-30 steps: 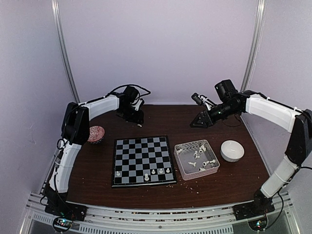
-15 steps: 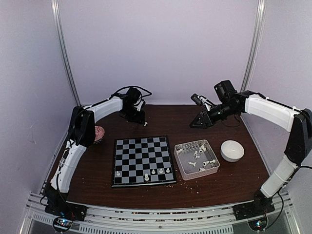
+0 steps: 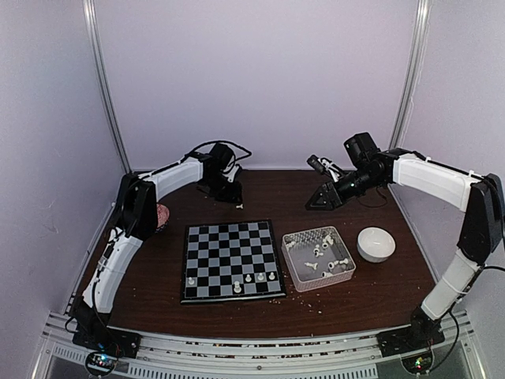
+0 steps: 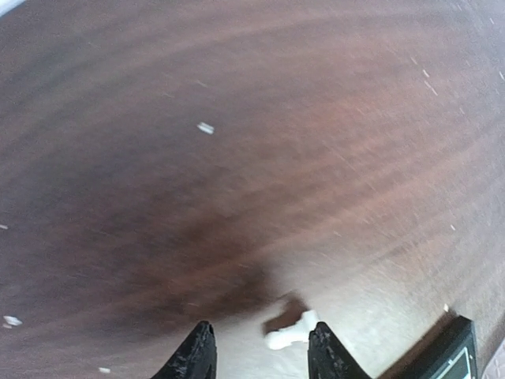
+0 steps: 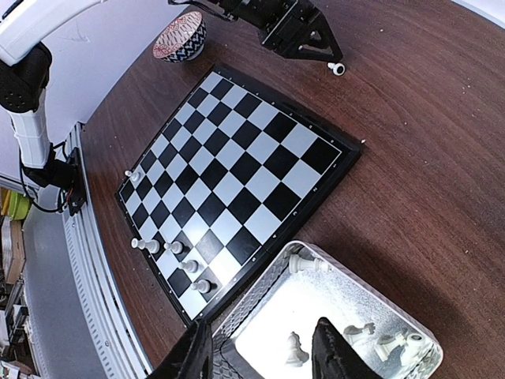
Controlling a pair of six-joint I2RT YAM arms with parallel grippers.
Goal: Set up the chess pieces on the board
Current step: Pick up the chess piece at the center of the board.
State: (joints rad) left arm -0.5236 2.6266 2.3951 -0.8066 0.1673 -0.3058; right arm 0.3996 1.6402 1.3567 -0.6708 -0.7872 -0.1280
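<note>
Shifted toward 3 o'clock, my left gripper (image 4: 261, 330) straddles a stray white piece (image 4: 290, 335), jaws spread, nothing pinched; five chess pieces (image 3: 248, 278) stand on the board (image 3: 229, 249), the rest wait in the tray (image 3: 309, 232).

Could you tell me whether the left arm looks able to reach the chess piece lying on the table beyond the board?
Probably yes. The left hand hangs low over that chess piece, which lies on the table between its open fingers, and nothing in view blocks the way.
</note>
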